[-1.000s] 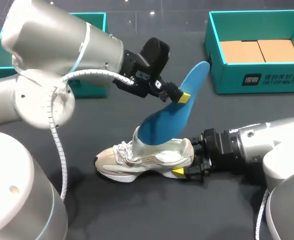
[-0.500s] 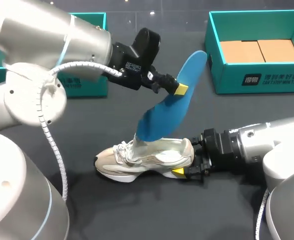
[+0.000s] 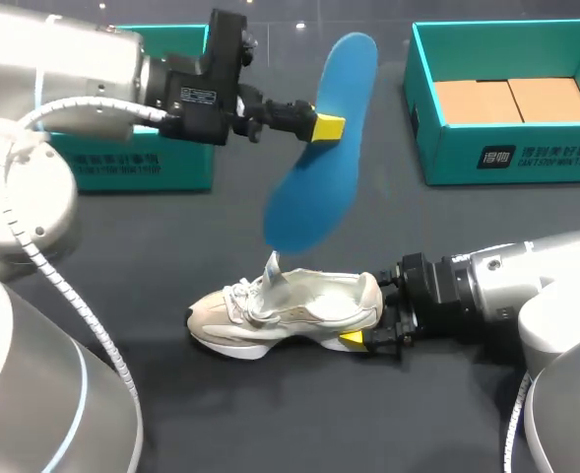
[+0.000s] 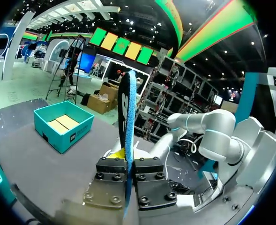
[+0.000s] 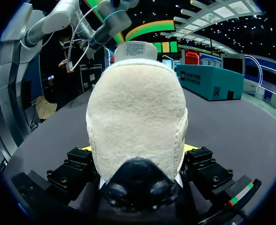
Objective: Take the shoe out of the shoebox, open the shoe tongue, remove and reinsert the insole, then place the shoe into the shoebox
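Observation:
A beige sneaker (image 3: 285, 313) lies on its sole on the black table, toe to the left, tongue pulled up. My right gripper (image 3: 370, 315) is shut on its heel; in the right wrist view the fuzzy heel (image 5: 135, 122) fills the gap between the two fingers. A blue insole (image 3: 314, 168) hangs in the air above the shoe, its lower end clear of the collar. My left gripper (image 3: 327, 126) is shut on the insole's edge near its upper half. In the left wrist view the insole (image 4: 128, 112) stands edge-on between the closed fingers.
The open teal shoebox (image 3: 422, 108) stands at the back right, brown card inside. A second teal box (image 3: 132, 163) sits at the back left, partly behind my left arm. The shoebox (image 4: 63, 126) also shows beyond the insole in the left wrist view.
My left gripper has risen and swung left with the insole, drawing its lower end out of the shoe. The right gripper and the shoe have stayed put.

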You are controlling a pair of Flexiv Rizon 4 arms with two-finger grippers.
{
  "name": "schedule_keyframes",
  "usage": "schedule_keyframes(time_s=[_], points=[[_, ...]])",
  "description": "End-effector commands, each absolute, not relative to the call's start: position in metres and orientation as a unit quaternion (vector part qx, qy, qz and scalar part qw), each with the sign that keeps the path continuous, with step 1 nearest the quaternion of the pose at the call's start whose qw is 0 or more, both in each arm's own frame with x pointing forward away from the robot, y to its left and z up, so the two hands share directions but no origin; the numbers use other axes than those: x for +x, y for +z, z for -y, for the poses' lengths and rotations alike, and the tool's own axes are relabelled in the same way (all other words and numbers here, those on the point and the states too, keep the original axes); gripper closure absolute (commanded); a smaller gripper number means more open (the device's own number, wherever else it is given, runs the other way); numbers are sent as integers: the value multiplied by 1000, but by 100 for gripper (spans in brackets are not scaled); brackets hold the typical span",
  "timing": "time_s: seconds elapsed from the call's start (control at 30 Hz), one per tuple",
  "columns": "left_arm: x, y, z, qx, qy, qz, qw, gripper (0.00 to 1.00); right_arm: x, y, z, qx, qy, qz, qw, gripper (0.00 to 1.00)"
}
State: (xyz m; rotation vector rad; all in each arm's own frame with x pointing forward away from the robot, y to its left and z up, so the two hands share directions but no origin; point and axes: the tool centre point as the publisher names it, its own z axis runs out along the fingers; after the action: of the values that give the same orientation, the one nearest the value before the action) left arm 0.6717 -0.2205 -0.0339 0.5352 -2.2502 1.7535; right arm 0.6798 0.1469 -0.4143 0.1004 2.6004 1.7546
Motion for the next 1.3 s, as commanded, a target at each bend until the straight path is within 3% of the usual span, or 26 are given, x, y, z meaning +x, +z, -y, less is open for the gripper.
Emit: schedule_keyframes(time_s=[0.03, 0.57, 0.9, 1.3], points=[[661, -10, 176, 161, 617, 757, 142, 100, 678, -414, -148, 32, 557, -830, 2, 100], [661, -10, 176, 161, 617, 757, 142, 100, 678, -414, -148, 32, 557, -830, 2, 100], [638, 28, 180, 161, 648, 731, 140, 100, 678, -414, -148, 32, 557, -830, 2, 100], [622, 31, 179, 150, 644, 733, 159, 100, 678, -414, -148, 32, 557, -830, 2, 100]])
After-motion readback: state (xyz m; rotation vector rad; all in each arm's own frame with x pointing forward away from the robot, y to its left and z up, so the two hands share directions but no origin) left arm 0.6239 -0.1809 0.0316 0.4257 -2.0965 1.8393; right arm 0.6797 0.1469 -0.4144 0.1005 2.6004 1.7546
